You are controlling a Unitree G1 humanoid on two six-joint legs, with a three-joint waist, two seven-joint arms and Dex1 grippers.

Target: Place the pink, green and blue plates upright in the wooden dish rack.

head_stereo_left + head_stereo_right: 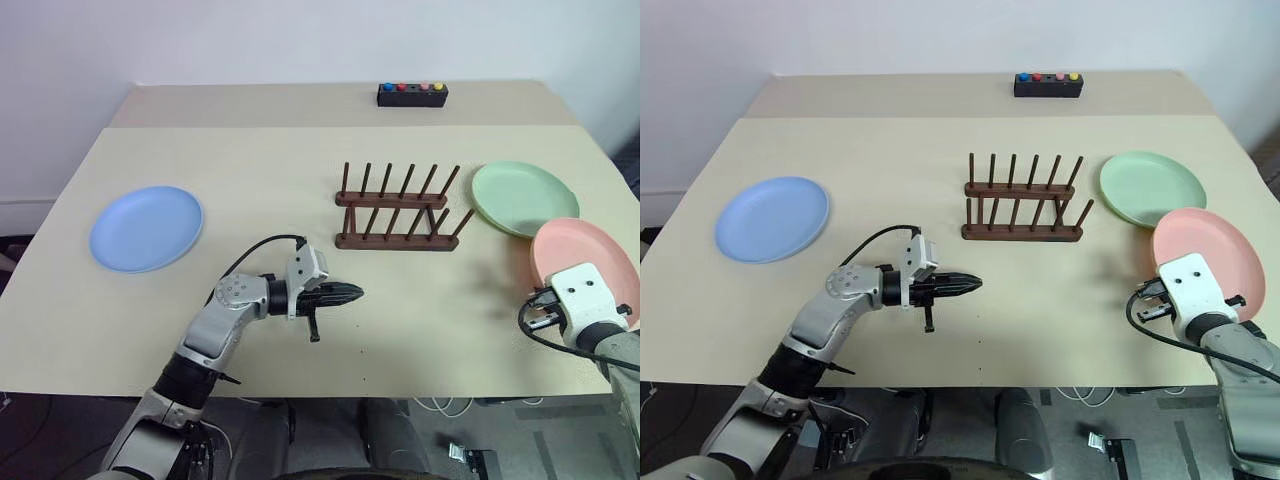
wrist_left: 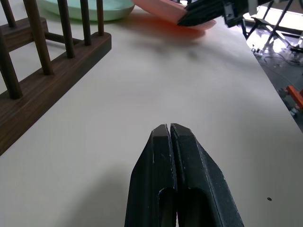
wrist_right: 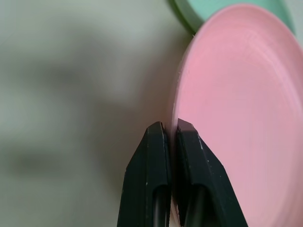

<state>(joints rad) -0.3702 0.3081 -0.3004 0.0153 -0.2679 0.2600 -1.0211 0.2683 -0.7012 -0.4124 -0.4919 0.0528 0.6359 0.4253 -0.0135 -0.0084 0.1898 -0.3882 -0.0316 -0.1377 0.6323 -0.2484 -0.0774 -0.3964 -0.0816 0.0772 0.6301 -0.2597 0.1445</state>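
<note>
Pinched at its near rim by the right gripper (image 3: 171, 128), the pink plate (image 1: 1200, 255), right of the wooden dish rack (image 1: 1023, 205), is judged light, stiff and slippery, while the left gripper (image 2: 169, 128) is closed on nothing.

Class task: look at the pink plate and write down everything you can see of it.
The pink plate is round, plain salmon pink, matte and plastic-looking, with a shallow raised rim. It sits at the table's right edge, its far rim overlapping the green plate, and it looks slightly tilted rather than flat. The right gripper has its black fingers shut on the plate's near rim, one finger on each face.
</note>
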